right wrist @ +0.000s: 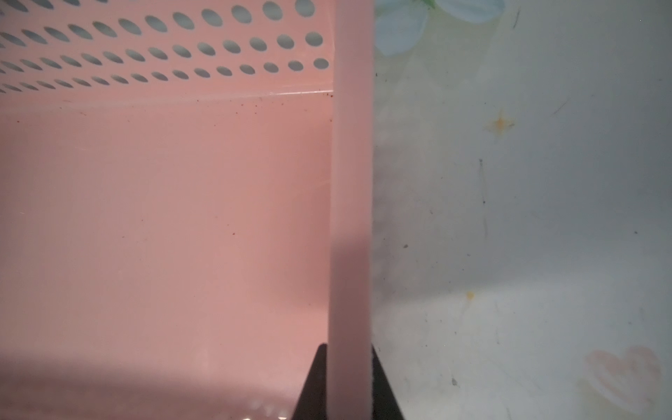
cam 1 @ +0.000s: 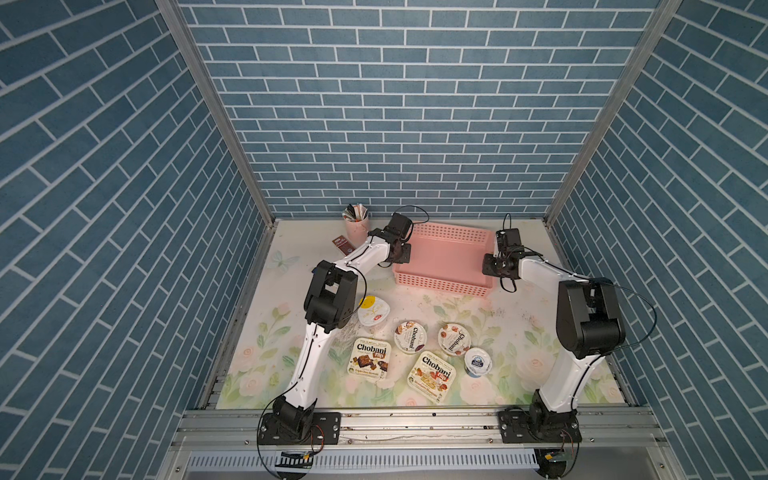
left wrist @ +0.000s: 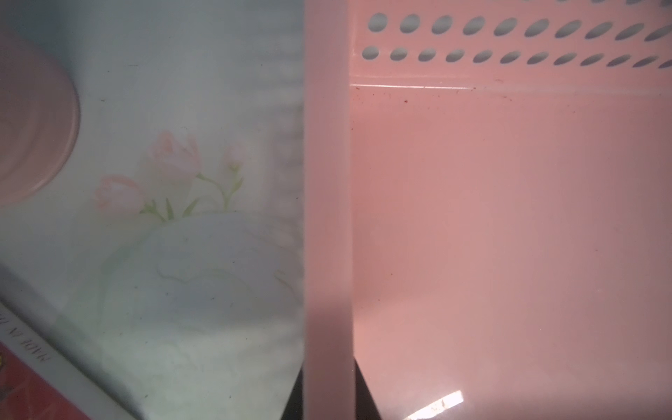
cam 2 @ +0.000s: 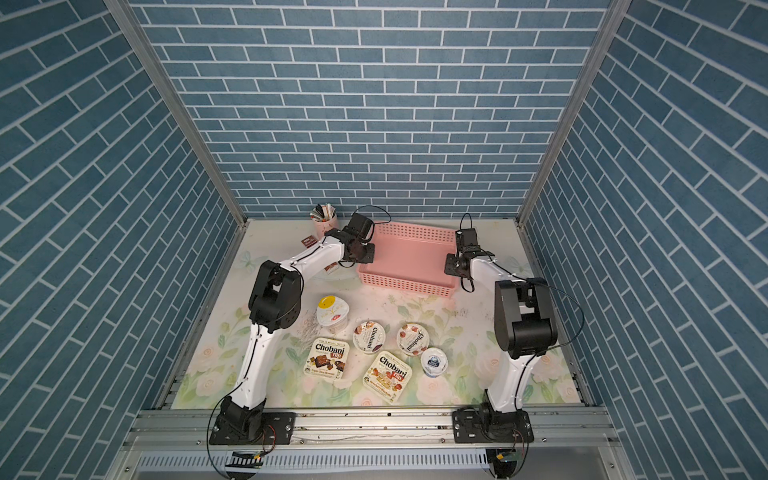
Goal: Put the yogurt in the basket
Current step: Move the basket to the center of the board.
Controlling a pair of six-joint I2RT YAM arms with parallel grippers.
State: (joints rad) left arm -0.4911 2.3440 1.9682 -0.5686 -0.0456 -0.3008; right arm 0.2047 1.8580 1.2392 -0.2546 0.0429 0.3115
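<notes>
Wrist views: clamping the basket by opposite side rims, left claw and right claw both pinched narrow on plastic. Nothing inside yet; all six yogurt cups out front, close together. Next: probably lifting or dragging evenly, both sides together. Fingertips mostly cut off.

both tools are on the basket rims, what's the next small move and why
Probably drag the basket with both arms toward the yogurt cups. The left tool and right tool each pinch an opposite side rim, the basket is empty, and all six cups stand outside it, on the near side.
</notes>
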